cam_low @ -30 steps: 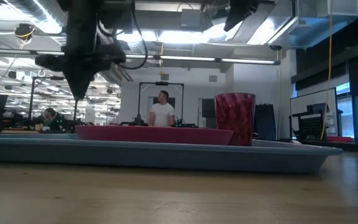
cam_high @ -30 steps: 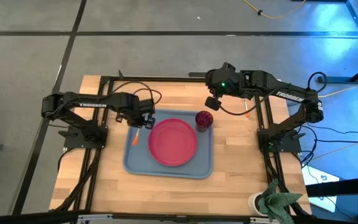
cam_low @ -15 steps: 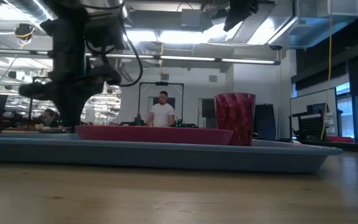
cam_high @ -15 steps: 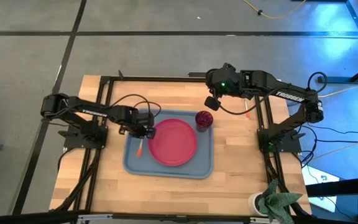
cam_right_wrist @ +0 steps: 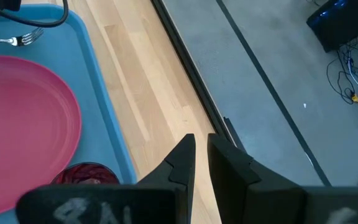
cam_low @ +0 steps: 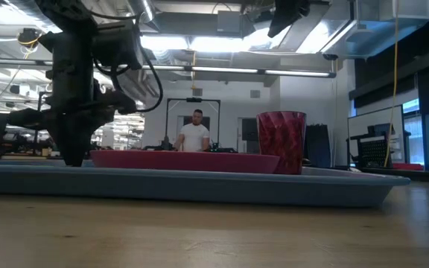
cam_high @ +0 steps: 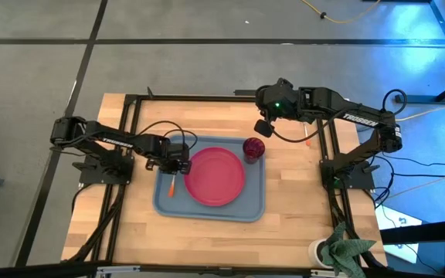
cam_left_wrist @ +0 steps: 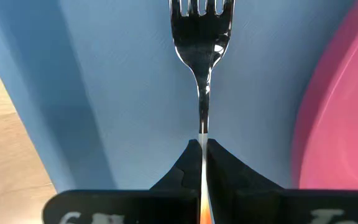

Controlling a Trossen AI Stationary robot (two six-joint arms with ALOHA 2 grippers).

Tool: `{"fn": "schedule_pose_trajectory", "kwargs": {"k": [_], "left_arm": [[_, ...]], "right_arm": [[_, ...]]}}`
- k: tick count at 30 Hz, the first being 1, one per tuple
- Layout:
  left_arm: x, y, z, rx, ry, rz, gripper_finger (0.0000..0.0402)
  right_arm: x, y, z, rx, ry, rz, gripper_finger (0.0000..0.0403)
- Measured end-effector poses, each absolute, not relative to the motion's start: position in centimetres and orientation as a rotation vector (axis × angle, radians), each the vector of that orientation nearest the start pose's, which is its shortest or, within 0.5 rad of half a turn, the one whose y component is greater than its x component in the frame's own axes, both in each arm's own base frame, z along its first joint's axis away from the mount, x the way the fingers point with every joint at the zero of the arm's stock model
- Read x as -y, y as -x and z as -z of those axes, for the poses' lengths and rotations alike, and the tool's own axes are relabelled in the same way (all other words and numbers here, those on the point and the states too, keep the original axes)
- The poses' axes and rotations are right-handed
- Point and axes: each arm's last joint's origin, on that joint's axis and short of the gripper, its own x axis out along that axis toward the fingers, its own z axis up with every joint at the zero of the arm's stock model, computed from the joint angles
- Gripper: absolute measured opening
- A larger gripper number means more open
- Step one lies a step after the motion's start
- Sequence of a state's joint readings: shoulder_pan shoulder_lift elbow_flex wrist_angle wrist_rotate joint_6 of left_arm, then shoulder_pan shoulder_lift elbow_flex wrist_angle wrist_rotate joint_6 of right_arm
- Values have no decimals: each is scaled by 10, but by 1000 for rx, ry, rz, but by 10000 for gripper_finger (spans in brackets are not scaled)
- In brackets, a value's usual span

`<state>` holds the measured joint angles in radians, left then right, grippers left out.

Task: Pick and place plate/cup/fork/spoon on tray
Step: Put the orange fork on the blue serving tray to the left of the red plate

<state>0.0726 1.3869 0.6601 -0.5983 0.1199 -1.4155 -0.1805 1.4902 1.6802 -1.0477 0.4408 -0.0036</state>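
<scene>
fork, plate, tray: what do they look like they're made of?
Fork: polished metal head, mirror-like reflections on the tines and neck; orange handle, likely plastic, shows in the high view.
Plate: probably plastic, even pink-red, smooth with a soft sheen.
Tray: probably moulded plastic, matte blue-grey, rounded corners and raised rim.

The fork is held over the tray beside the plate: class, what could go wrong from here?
1. The left tool grips the fork by its thin handle only, so it may swing or slip before release.
2. The fork hangs close to the plate; it could land on the rim instead of the bare tray.
3. The cup stands at the tray's corner; a bumped tray might tip it.
</scene>
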Motion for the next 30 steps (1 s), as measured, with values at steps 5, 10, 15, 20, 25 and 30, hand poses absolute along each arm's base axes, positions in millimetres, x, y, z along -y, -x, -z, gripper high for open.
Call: {"fn": "schedule_pose_trajectory", "kwargs": {"k": [5, 10, 15, 20, 25, 30], "left_arm": [[-12, -217, -151, -1133, 1311, -913, 0], [-12, -210, -150, -1195, 1291, -967, 0], [-12, -209, -150, -1200, 1287, -969, 0], [-12, -209, -150, -1202, 1288, -967, 3], [-12, -209, -150, -1201, 1288, -967, 23], [-12, -209, -150, -1199, 1285, -969, 38]], "right_arm": [[64, -283, -401, -865, 117, 581, 49], [64, -283, -401, -865, 117, 580, 49], [64, -283, -401, -865, 117, 580, 49], [64, -283, -401, -865, 117, 580, 49], [64, -283, -401, -865, 117, 580, 49], [64, -283, -401, -865, 117, 580, 49]]}}
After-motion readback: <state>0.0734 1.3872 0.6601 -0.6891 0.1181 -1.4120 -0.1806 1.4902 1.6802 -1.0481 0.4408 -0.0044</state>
